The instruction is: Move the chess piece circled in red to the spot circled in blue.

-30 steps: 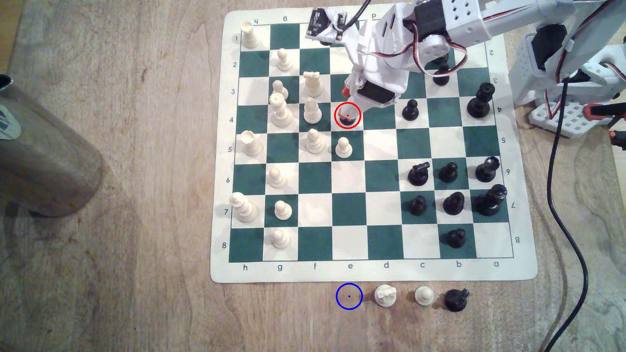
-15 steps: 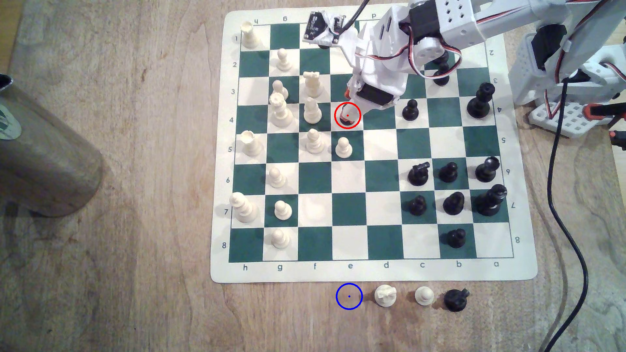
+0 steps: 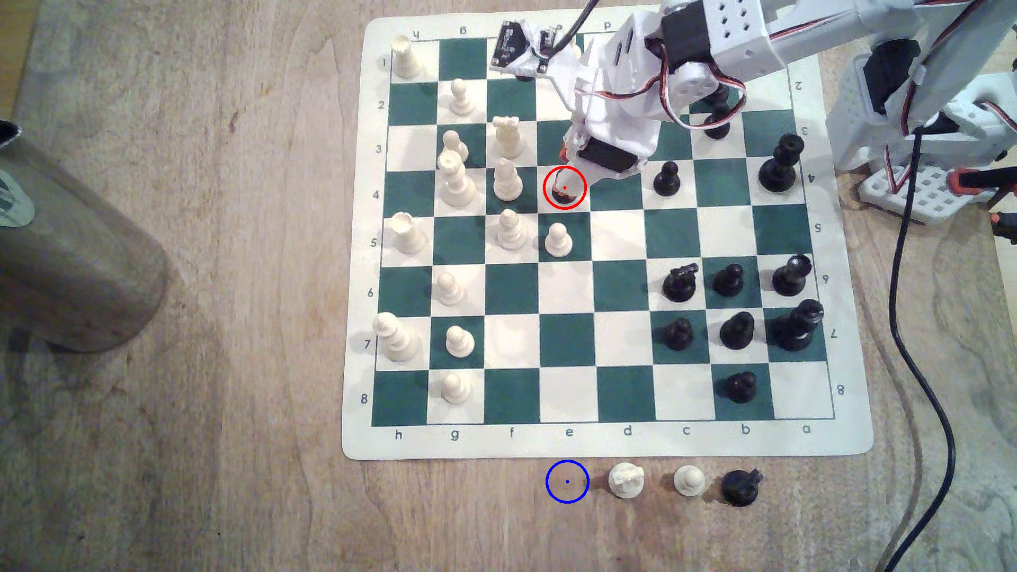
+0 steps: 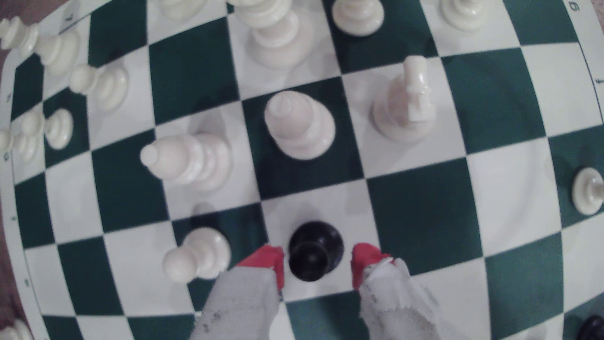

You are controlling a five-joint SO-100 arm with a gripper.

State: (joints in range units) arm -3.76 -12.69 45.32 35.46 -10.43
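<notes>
Tool (image 4: 316,266) hangs low over the board (image 3: 622,341), its red-tipped fingers (image 4: 269,261) parted on either side of the black pawn (image 4: 313,250), a small gap on each side, gripping nothing. That pawn stands on a light square at e4. Blue ring (image 3: 567,482) lies on the table (image 3: 220,330), just off the board's e-file edge.

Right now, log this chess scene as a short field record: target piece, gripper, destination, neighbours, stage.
target piece: black pawn, upright on a white square, inside the red ring
gripper: gripper open, red-tipped fingers either side of the pawn's head, small gaps visible
destination: blue ring on bare wood below the board's e file in the exterior view, unoccupied
neighbours: cream pawn on the next square toward the ring; cream bishop on the exterior view's left
stage: pawn not yet gripped or lifted
</notes>
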